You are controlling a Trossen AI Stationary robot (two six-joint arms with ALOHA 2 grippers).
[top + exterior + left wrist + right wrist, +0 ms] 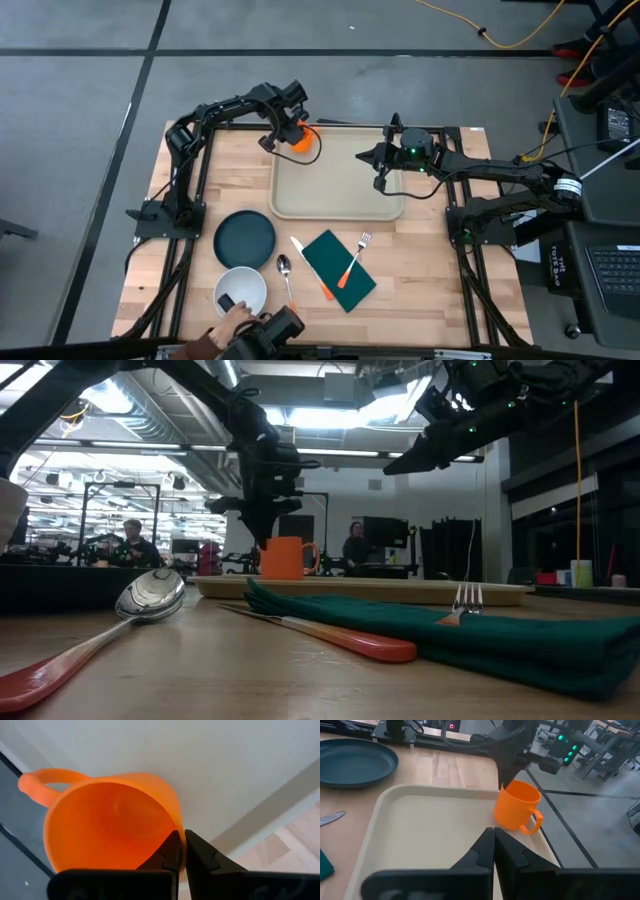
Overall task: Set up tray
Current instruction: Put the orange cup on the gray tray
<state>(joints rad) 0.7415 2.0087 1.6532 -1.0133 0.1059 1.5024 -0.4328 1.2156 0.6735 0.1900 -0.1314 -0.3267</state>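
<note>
An orange mug (303,140) stands upright in the far left corner of the beige tray (340,190), its handle (532,822) toward the tray's right side. My left gripper (290,135) comes down on the mug from above and is shut on its rim. My right gripper (362,156) hangs shut above the tray's right part, holding nothing, its fingertips (493,834) pointing toward the mug (516,805). My left gripper pinches the mug's rim (178,827) on the side away from the handle, one finger (167,852) inside the mug and one (197,851) outside. The fingers point steeply down from above. The mug is upright with its base on the tray.
On the near half of the table lie a dark plate (244,238), a white bowl (241,290) with a person's hand (225,325) at it, a spoon (285,270), and a green napkin (338,268) bearing a fork (355,258), with a knife (310,268) beside it.
</note>
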